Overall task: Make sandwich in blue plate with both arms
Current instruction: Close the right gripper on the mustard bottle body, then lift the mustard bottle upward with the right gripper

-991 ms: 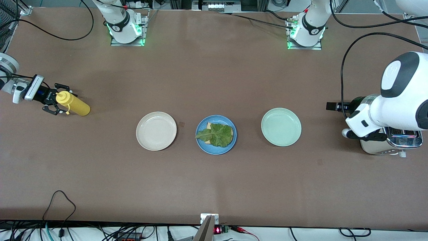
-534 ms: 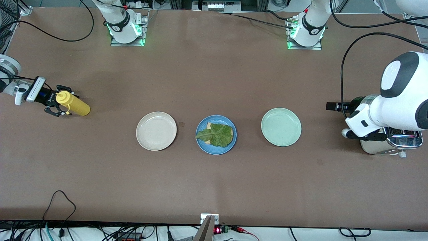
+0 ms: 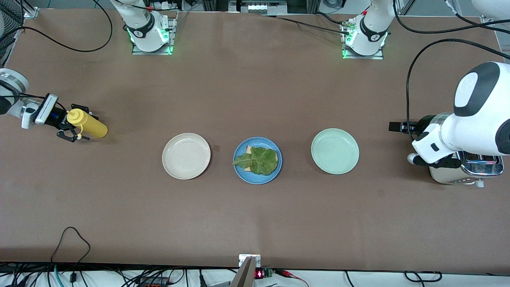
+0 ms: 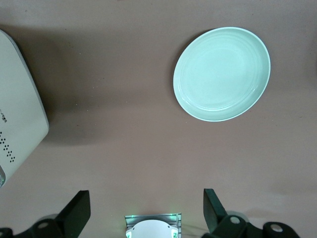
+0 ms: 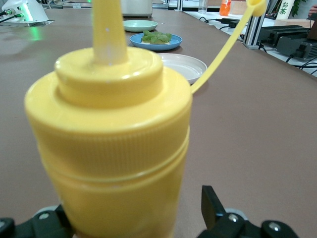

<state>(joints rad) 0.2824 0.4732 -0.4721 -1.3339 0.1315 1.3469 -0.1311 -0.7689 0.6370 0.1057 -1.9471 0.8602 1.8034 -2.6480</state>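
Lacking top slice: sandwich point(image 3: 258, 160) on blue plate point(image 3: 239, 172), mid-bench, lettuce uppermost. Right gripper point(image 3: 71, 126) fingers spread around yellow bottle point(image 3: 87, 124); left gripper point(image 4: 146, 210) fingers open over bench, empty.

Brown-topped table point(image 3: 255, 223) (cables point(image 3: 71, 239) along its near edge)

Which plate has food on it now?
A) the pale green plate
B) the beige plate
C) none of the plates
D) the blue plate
D: a green lettuce leaf lies on a slice of bread in the blue plate, while the beige plate and the pale green plate beside it hold nothing.
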